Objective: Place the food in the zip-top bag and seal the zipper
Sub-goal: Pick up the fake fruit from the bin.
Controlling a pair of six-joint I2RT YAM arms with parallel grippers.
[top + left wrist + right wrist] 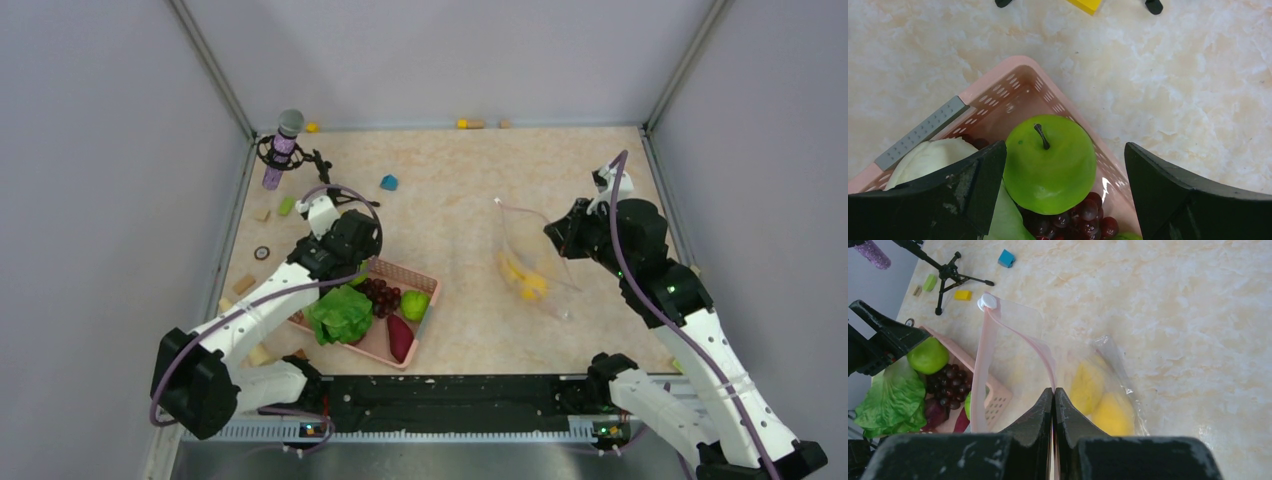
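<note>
The right claw (1054, 392) is being kept closed. Its two black fingers are pressed together on the mouth edge of the clear bag (530, 250), just where the pink strip (980, 365) is running into the pinch. The bag is being held up by that edge over the right half of the table (470, 200). Its mouth is being kept open toward the left, and a white slider (987, 301) is sitting at the far end of the strip. Two yellow pieces of food (1098, 400) are being carried low in the bag; whether they are lemon or banana cannot be told.

The left claw (1060, 155) is being held wide open over the far corner of the pink basket (420, 275), on the left half of the table. A green apple (1050, 165) with a dark stem is being straddled by its fingers: one finger is seen at the apple's side, while the other is standing clear of it. The apple is lying on dark grapes (380, 293), beside the lettuce (342, 314). A second green fruit (415, 304) and a reddish sweet potato (400, 338) are also being held in the basket.

A grey strip (923, 132) with rows of small dots is being shown along the basket's rim; whether it bears writing cannot be told.

Beyond the basket, a microphone (283, 148) is being propped on a small black tripod, with a blue block (389, 182) and a green block (287, 205) lying near it.
</note>
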